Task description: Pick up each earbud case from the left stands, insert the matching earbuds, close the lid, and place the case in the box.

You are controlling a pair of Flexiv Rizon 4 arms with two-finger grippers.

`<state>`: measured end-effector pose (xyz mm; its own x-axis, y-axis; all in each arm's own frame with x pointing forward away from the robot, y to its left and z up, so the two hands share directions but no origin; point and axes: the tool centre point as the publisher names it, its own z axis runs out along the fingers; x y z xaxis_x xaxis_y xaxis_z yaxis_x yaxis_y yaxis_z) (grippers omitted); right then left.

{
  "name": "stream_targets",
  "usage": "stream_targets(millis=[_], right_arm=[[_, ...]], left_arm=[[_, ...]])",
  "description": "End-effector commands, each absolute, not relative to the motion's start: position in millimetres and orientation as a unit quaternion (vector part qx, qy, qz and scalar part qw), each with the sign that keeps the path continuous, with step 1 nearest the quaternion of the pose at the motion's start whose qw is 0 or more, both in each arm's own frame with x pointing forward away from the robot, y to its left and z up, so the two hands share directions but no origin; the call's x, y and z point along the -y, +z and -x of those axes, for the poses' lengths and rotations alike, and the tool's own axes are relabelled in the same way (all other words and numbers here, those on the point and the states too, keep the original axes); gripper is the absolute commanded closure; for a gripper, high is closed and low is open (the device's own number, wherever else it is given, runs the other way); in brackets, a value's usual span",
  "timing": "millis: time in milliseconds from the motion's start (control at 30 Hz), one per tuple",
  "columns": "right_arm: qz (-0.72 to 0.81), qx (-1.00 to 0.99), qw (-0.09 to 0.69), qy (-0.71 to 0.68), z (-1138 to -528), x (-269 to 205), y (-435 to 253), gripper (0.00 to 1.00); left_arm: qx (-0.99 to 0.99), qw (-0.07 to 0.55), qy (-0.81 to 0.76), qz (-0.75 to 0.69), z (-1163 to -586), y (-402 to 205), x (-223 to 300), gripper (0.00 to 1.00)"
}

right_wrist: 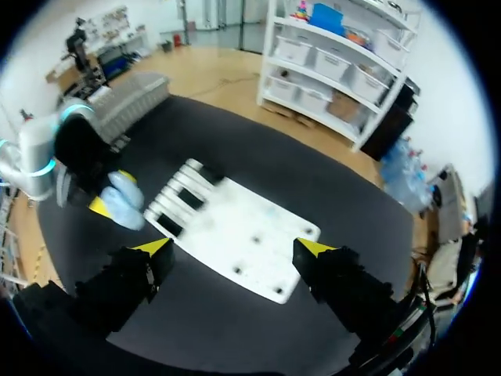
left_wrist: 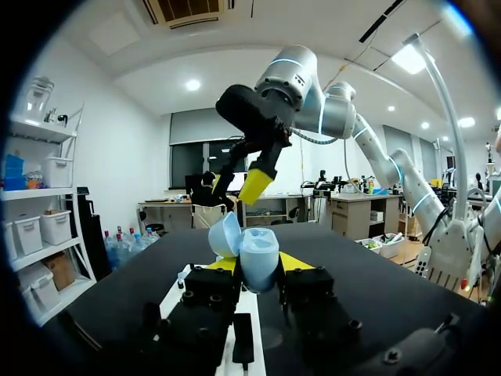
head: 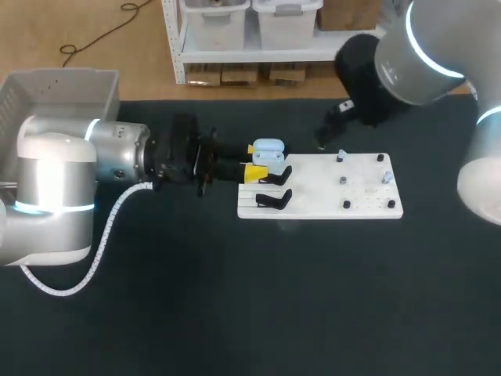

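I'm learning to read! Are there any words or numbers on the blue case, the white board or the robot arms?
None can be read. The blue case looks plain, the white board shows only pegs and parts, the left arm and right arm show no legible print.

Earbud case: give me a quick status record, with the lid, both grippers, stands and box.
case: light blue earbud case at the left end of the white board, over the stands
lid: open
left gripper: shut on the case, a yellow tip on each side
right gripper: open, empty, above the board
stands: two black ones beside the left gripper, empty
box: grey, far left, behind the left arm
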<state>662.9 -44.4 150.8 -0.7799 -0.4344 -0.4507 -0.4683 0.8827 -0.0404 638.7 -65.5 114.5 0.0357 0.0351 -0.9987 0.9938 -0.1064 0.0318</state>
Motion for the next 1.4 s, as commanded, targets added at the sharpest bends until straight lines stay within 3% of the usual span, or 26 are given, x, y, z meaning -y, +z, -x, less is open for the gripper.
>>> stream_targets(millis=[33, 700, 867, 900, 1100, 1233, 1400], right_arm=[[0.223, -0.948, 0.226, -0.031, -659.8, 63.0, 148.2, 0.00], [0.221, -0.967, 0.093, -0.083, -665.4, 128.8, 82.0, 0.00], [0.224, -0.967, 0.082, -0.085, -667.0, 128.9, 70.8, 0.26], [0.226, -0.967, 0.082, -0.086, -667.4, 128.7, 68.9, 0.38], [0.238, -0.965, 0.074, -0.088, -669.3, 128.8, 59.5, 0.40], [0.239, -0.965, 0.068, -0.086, -671.7, 129.7, 54.6, 0.49], [0.241, -0.965, 0.060, -0.088, -674.2, 129.2, 44.4, 0.51]], left_arm=[[-0.473, 0.472, -0.508, -0.544, -639.2, 114.1, 65.2, 1.00], [-0.473, 0.472, -0.508, -0.544, -639.2, 114.1, 65.2, 1.00], [-0.473, 0.472, -0.508, -0.544, -639.2, 114.1, 65.2, 1.00], [-0.473, 0.472, -0.508, -0.544, -639.2, 114.1, 65.2, 1.00], [-0.473, 0.472, -0.508, -0.544, -639.2, 114.1, 65.2, 1.00], [-0.473, 0.472, -0.508, -0.544, -639.2, 114.1, 65.2, 1.00], [-0.473, 0.472, -0.508, -0.544, -639.2, 114.1, 65.2, 1.00]])
